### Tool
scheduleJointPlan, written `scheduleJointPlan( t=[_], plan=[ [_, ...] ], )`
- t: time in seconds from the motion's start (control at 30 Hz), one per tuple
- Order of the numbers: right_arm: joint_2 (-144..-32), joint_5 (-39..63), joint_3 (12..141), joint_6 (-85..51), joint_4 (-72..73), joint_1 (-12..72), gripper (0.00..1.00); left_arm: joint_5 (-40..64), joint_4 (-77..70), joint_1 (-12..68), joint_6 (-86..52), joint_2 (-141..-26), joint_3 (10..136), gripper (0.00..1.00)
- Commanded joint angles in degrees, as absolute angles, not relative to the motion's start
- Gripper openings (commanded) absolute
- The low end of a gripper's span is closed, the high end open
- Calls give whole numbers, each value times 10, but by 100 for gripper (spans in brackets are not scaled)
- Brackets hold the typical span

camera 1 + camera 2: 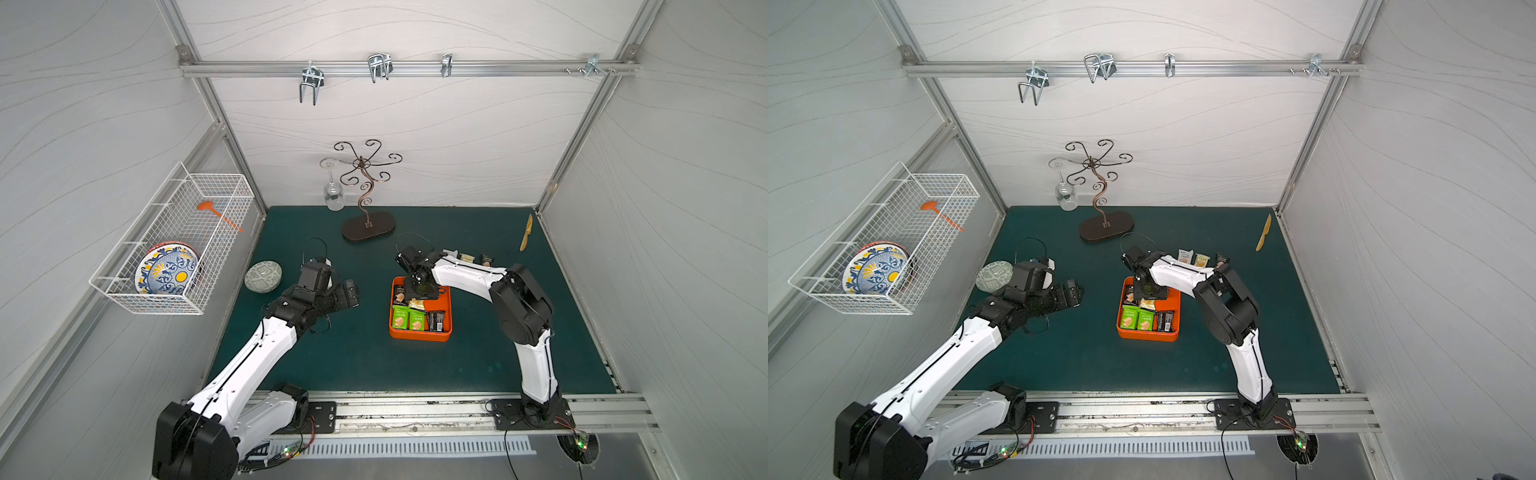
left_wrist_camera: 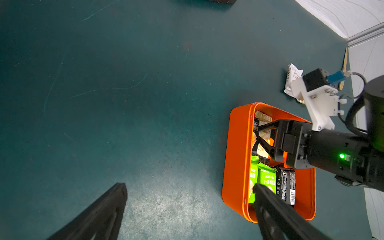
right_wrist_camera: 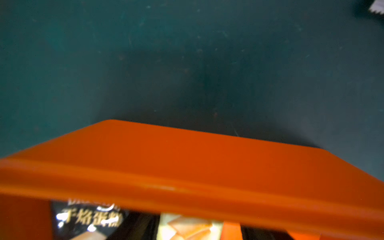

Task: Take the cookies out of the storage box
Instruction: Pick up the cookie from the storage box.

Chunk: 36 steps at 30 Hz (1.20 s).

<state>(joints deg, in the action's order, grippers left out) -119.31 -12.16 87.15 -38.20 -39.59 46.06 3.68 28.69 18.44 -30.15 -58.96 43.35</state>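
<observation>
Jaws straddle packet [image 2: 264,135]; right arm [image 1: 469,272] pitched into storage box [image 2: 236,158].

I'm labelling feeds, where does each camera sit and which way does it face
Top views: high in front, looking down at the table; both arms show.
Left wrist: on the left arm, facing table and orange box; the open left tool and right tool show.
Right wrist: on the right arm, hard against the box wall; no arm parts clear.
Shared: all show the box.

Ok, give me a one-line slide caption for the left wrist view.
Right pincer down inside the orange storage box, among the cookies; left pincer open nearby.
</observation>
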Motion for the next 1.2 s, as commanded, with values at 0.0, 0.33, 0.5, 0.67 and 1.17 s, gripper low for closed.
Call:
scheduleJointPlan(
  t=[0.0, 0.33, 0.5, 0.67, 1.17],
  plan=[
    [-1213, -140, 889, -388, -427, 462, 61, 33, 279, 185, -293, -579, 434, 99],
    [-1209, -135, 884, -390, -418, 462, 43, 30, 279, 185, -291, -577, 432, 99],
    [-1199, -138, 885, -390, -419, 461, 42, 30, 279, 185, -292, -576, 431, 99],
    [-1181, -137, 888, -389, -426, 461, 42, 30, 277, 185, -292, -577, 430, 99],
    [-1095, -144, 883, -373, -454, 461, 42, 35, 274, 185, -294, -582, 430, 99]
  ],
)
